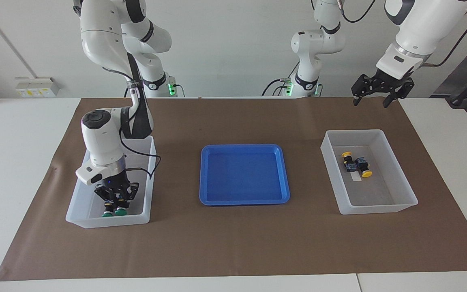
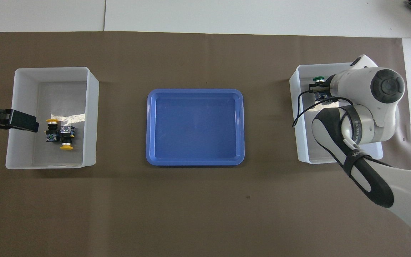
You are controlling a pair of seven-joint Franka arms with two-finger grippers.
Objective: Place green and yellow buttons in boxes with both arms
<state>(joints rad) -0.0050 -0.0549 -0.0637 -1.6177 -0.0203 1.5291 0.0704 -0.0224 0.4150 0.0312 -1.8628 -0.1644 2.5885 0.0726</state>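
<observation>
second green button (image 1: 106,212) beside right pincer (image 1: 117,201), hidden overhead

My arms are white with black cables; each black claw, left claw (image 1: 370,92) and right claw (image 1: 116,198), matches. The bench (image 1: 22,162) is white under a brown mat (image 1: 233,243). The tray (image 1: 244,148) is plain blue. Both boxes (image 1: 371,209) are translucent white, holding yellow-capped buttons (image 1: 356,164) and green-capped buttons (image 1: 114,211) with black-and-blue bodies.
</observation>
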